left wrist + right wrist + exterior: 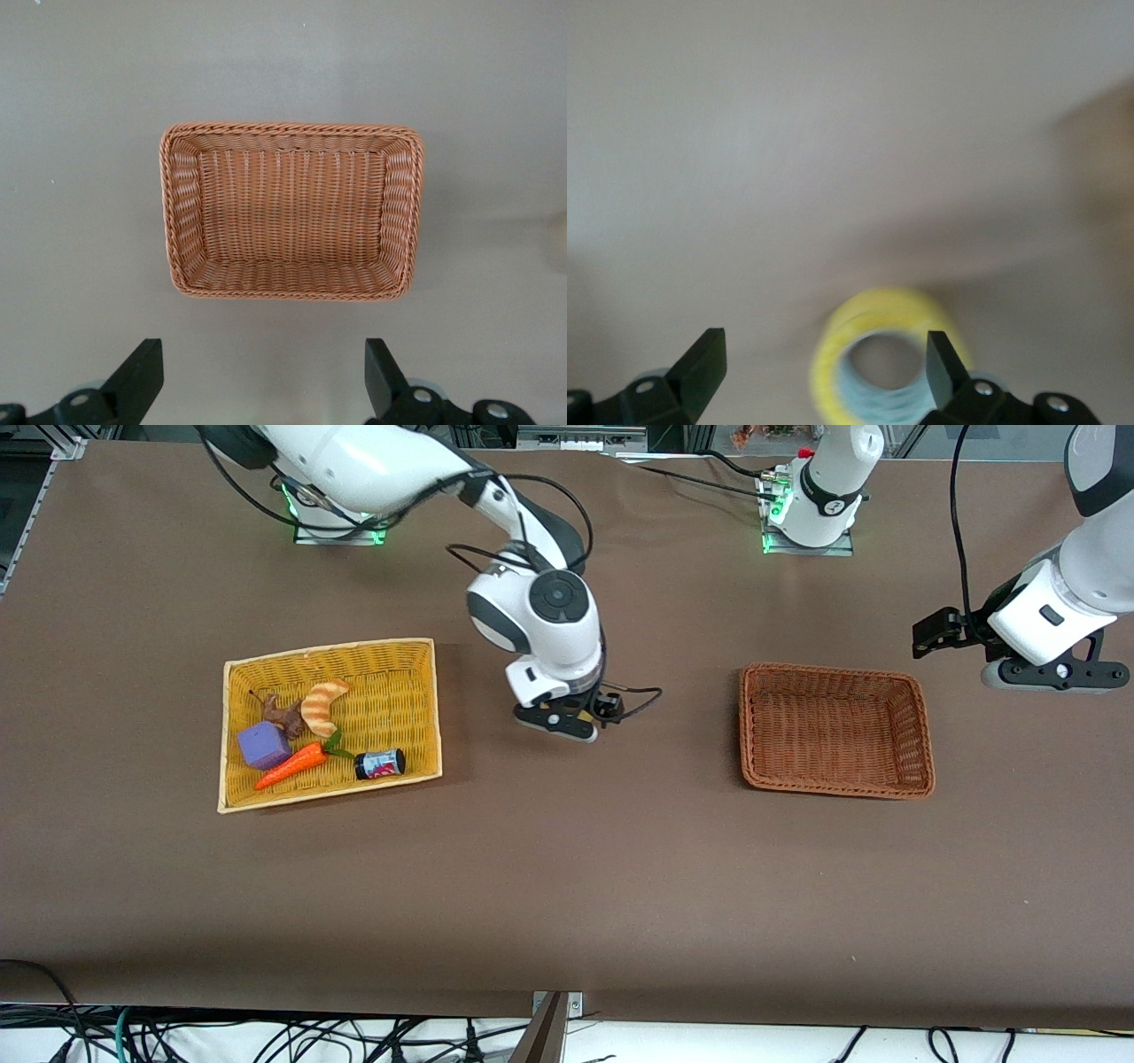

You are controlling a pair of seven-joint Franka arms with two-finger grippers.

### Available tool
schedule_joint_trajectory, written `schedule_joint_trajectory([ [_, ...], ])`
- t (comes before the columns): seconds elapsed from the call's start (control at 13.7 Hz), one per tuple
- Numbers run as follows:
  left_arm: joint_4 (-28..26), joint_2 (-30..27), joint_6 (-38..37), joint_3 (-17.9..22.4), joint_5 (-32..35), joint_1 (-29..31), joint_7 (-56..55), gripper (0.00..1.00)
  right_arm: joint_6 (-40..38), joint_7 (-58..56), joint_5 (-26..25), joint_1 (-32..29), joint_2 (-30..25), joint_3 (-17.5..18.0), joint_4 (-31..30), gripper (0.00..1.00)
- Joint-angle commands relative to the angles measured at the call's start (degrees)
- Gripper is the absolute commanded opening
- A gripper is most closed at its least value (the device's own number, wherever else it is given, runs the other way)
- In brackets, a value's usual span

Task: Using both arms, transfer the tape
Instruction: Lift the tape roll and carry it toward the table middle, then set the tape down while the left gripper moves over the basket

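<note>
The tape (886,308), a yellowish ring with a pale core, shows blurred in the right wrist view. It lies between the spread fingers of my right gripper (824,350), close to one fingertip (939,354), and neither finger clamps it. In the front view my right gripper (567,722) points down over the table's middle, between the two baskets, and hides the tape. My left gripper (1045,676) waits in the air at the left arm's end of the table. It stands open (264,359) and holds nothing, just outside the brown basket (292,133).
A yellow wicker tray (416,691) toward the right arm's end holds a croissant (321,704), a purple cube (263,745), a carrot (292,765), a small black can (380,763) and a brown figure. The brown basket (833,671) stands toward the left arm's end with nothing in it.
</note>
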Motion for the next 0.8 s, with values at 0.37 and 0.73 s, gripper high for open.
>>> schedule_joint_trajectory([
  [0.37,-5.7,5.0,12.9,-7.6,-4.7,-0.6,-10.3,1.00,-21.6,-46.4,2.3,-27.5,-18.2,0.0,-1.8,1.00],
  [0.73,-9.9,8.1,23.4,-19.0,-4.7,-1.5,-26.2,1.00,-24.9,-66.5,21.5,-48.1,-20.2,-3.3,0.5,1.00],
])
